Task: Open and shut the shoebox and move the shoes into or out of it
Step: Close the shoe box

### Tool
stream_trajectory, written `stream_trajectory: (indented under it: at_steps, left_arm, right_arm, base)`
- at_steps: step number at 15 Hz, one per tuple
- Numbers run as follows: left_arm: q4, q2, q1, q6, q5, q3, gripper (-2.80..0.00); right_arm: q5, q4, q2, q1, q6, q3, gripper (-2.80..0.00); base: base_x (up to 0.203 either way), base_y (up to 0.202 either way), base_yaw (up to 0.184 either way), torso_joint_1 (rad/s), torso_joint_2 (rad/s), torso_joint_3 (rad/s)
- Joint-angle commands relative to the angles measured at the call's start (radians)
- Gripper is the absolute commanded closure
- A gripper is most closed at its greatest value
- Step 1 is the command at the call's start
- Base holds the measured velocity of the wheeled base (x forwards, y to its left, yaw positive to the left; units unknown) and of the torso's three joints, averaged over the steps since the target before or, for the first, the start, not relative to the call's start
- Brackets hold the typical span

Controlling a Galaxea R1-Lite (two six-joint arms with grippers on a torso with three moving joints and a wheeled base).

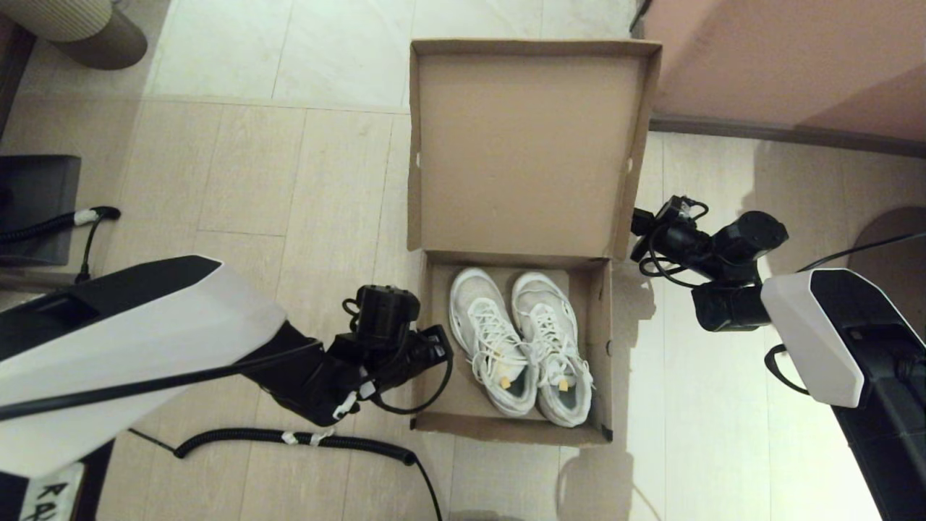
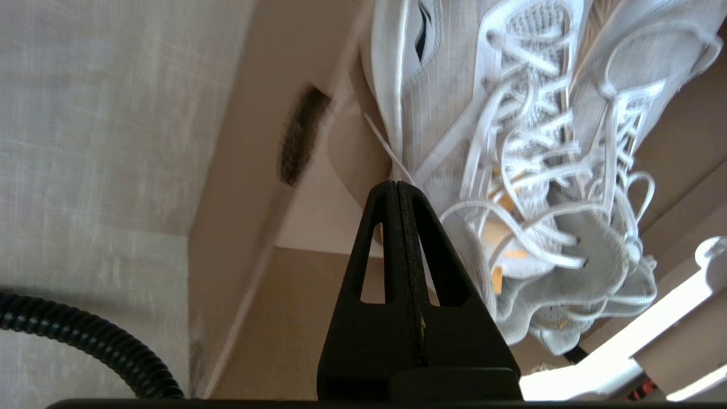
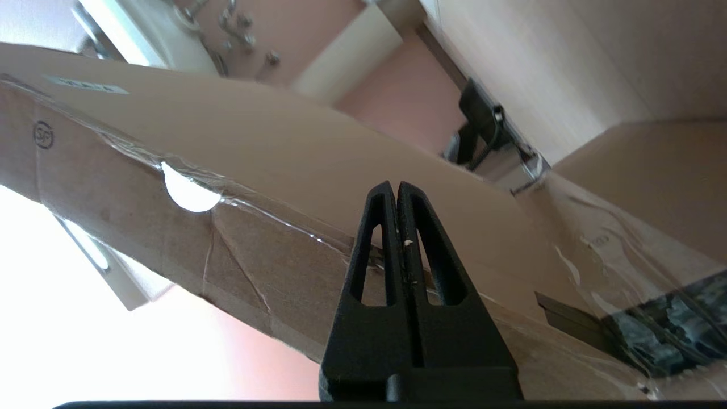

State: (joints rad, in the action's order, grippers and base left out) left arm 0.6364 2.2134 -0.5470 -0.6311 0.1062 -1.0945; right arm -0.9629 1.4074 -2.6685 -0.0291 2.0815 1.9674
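Note:
The brown cardboard shoebox (image 1: 463,418) stands open on the floor, its hinged lid (image 1: 521,145) tipped well back at the far side. A pair of white lace-up sneakers (image 1: 517,344) lies side by side inside, toes toward the lid. My left gripper (image 1: 438,347) is shut and empty at the box's left wall; in the left wrist view its tips (image 2: 396,183) point just over that wall (image 2: 250,147) toward the sneakers (image 2: 511,142). My right gripper (image 1: 638,226) is shut and empty beside the lid's right edge; in the right wrist view its tips (image 3: 396,184) face the lid's taped outer side (image 3: 272,165).
A pink wall with a grey skirting board stands at the back right, close to the lid. A black corrugated cable (image 1: 289,438) lies on the floor under my left arm. A dark unit (image 1: 36,202) sits at far left.

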Motion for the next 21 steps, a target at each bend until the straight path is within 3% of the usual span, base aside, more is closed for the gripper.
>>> stream_trajectory:
  at_steps: [1,5,16,21]
  left_arm:
    - [0.005,0.009,-0.002,-0.004,0.001,-0.002,0.0]
    - [0.006,0.024,-0.01,-0.004,0.0,-0.004,0.0]
    - [0.005,0.024,-0.021,-0.006,0.004,-0.029,0.0]
    - [0.006,0.013,-0.024,-0.002,0.03,-0.035,0.0]
  right_arm:
    - [-0.036,0.035,0.002,0.0,0.015,-0.001,0.0]
    - [-0.089,0.122,0.002,0.009,0.09,0.001,0.0]
    - [-0.12,0.123,0.126,0.011,0.221,-0.003,0.0]
    - [-0.165,0.123,0.236,0.011,0.317,-0.009,0.0]
  base:
    - [0.0,0.0,0.0,0.0,0.0,0.0]
    - [0.0,0.0,0.0,0.0,0.0,0.0]
    - [0.0,0.0,0.0,0.0,0.0,0.0]
    - [0.0,0.0,0.0,0.0,0.0,0.0]
